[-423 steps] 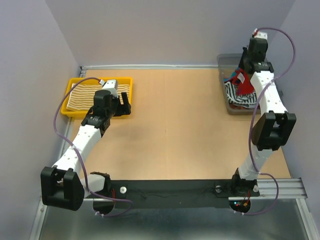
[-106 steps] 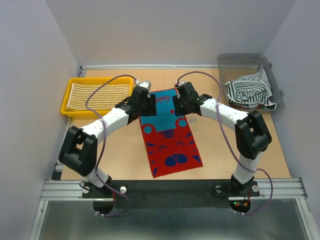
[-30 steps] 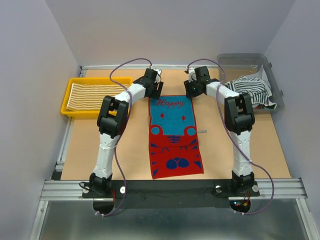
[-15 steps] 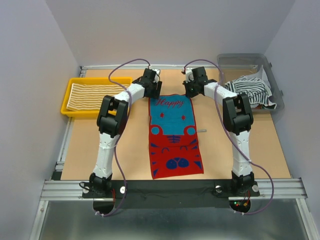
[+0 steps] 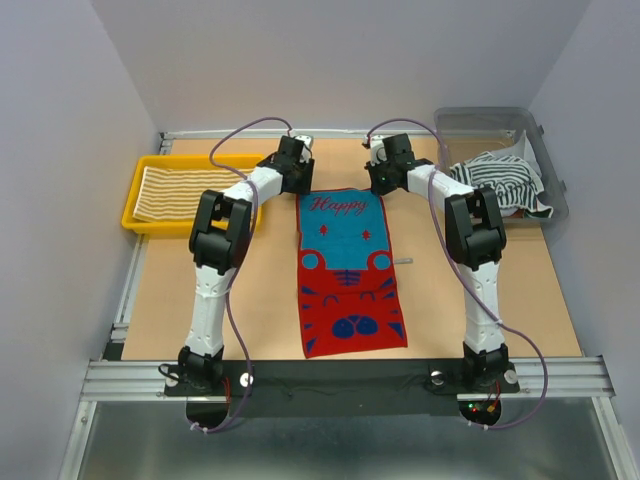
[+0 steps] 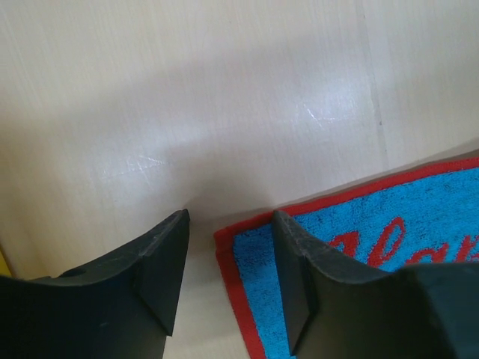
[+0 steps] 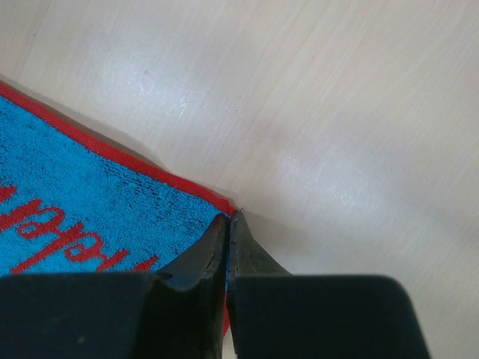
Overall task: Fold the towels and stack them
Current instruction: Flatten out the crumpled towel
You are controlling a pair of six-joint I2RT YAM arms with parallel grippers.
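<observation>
**Both grippers at the red towel's far corners**

The red towel (image 5: 345, 270) lies flat and lengthwise on the smooth, pale wood table (image 5: 255, 300). It is a long terry rectangle with a red border. Its near half is red with dark blue shapes. Its far half is turquoise with red script. The short near edge lies well behind both hands, toward the arm bases, and the two far corners lie right at the fingertips.

The left gripper (image 6: 230, 224) points down at the far left corner. Its two black, wedge-shaped fingers (image 6: 161, 262) stand narrowly apart. The red-edged corner of looped pile shows in the gap, with one finger on bare wood and the other over the cloth.

The right gripper (image 7: 228, 218) sits at the far right corner. Its fingers are pressed together into a single thin seam, with the tips exactly on the corner's point. I cannot tell whether any cloth is caught between them.

Out to the left of the left gripper, a shallow yellow plastic tray (image 5: 130, 215) holds a flat cream towel (image 5: 185, 192) with wavy stripes. Out to the right of the right gripper, a clear grey bin (image 5: 480, 120) holds a crumpled black-and-white towel (image 5: 500, 180).
</observation>
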